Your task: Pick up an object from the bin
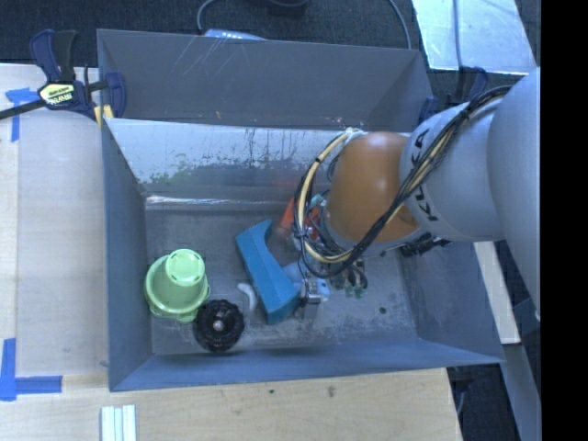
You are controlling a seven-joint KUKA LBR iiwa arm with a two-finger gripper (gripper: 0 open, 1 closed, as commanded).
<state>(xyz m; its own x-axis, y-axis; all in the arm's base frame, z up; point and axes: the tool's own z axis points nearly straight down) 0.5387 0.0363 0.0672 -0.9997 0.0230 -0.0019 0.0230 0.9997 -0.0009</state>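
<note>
The only readable writing is black block lettering (425, 208) on the light grey casing of the arm (478, 182), just beside the orange cover (367, 186) at its wrist. The letters run lengthwise along the casing and appear turned sideways, and the "KU" of the KUKA brand name can be made out. The rest of the word is crossed by the black and yellow cables (397, 202) lying over the casing and cannot be read with certainty.
</note>
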